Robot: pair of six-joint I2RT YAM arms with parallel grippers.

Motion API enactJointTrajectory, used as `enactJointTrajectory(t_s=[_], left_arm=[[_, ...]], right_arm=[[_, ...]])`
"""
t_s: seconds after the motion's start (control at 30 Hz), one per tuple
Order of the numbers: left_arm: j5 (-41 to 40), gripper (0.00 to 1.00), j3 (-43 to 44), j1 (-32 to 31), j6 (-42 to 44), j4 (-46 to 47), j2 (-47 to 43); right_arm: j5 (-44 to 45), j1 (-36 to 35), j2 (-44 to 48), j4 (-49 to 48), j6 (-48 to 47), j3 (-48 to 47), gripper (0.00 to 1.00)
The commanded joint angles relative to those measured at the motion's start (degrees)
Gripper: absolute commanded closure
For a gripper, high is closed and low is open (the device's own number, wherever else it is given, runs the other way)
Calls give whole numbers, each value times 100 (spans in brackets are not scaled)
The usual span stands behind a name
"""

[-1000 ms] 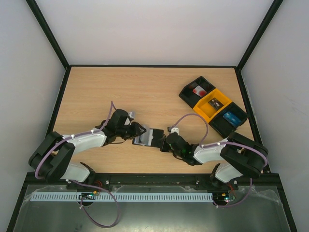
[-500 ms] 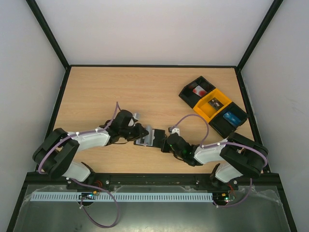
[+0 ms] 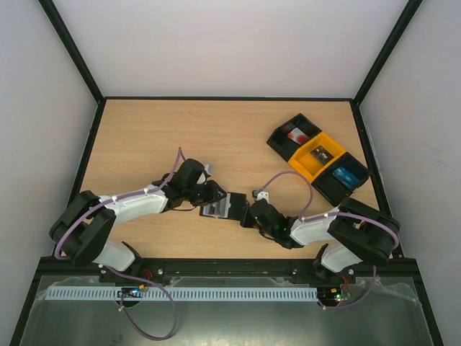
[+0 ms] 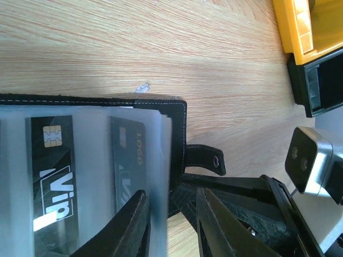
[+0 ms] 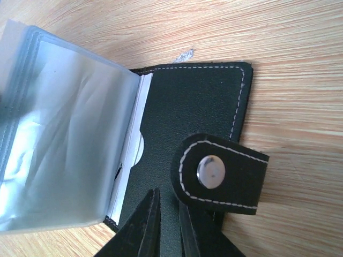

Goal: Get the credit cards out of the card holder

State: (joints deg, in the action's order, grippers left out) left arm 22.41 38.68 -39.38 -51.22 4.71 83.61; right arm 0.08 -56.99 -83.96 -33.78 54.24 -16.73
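Left wrist view: dark credit cards reading "Vip" and "LOGO" sit sleeved in the black folding card holder on the surface. Left hand, slightly open, straddles the sleeves; right hand, nearly closed, is at its cover.

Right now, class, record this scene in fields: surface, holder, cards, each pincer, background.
Surface: pale wooden table
Holder: flat black stitched card holder, open on the table
Cards: dark chip cards inside frosted clear plastic sleeves
Left pincer: fingers either side of the sleeve edge; grip unclear
Right pincer: nearly closed, at the holder's black cover
Background: black and yellow open bins
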Motion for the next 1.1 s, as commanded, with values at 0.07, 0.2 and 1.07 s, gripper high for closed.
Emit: enactJointTrajectory(t_s=[0.07,0.2,1.07], left_arm=[[-196,75,183,-52,190,-615,-47],[-80,81,211,-122,233,-578,43],[-6,75,292,-334,-37,-345,108]], right_arm=[[5,21,250,-154,154,117,87],[-253,17,530,-172,256,133,82],[-1183,19,129,-829,686,-113,43]])
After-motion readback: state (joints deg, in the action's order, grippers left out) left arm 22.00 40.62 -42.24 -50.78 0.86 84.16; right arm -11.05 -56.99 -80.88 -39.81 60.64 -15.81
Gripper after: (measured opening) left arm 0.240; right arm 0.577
